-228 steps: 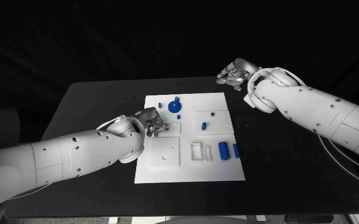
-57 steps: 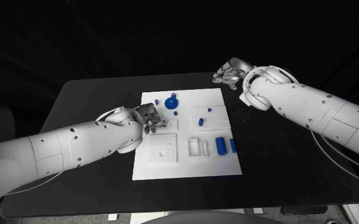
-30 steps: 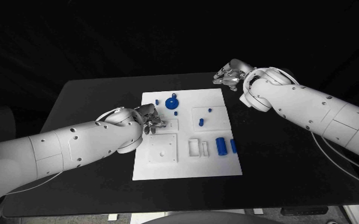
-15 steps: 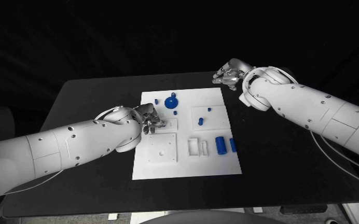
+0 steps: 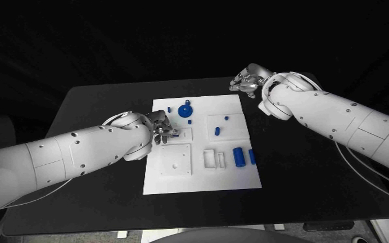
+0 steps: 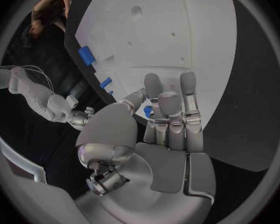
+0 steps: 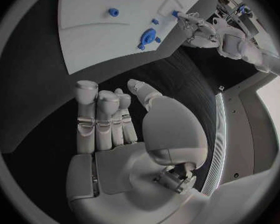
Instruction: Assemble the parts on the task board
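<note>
Hiding a blue part (image 6: 147,111): left fingers (image 6: 170,115)

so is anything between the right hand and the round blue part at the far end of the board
Nothing visible. The right hand hovers past the far right corner of the task board, fingers curled and holding nothing. Between it and the round blue part lie bare black table and bare white board. The left hand is nearer the robot.

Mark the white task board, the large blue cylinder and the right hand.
white task board (image 5: 203,178), head view, bare near edge
large blue cylinder (image 5: 239,157), head view, mid-body
right hand (image 7: 118,122), right wrist view, finger bases
</note>
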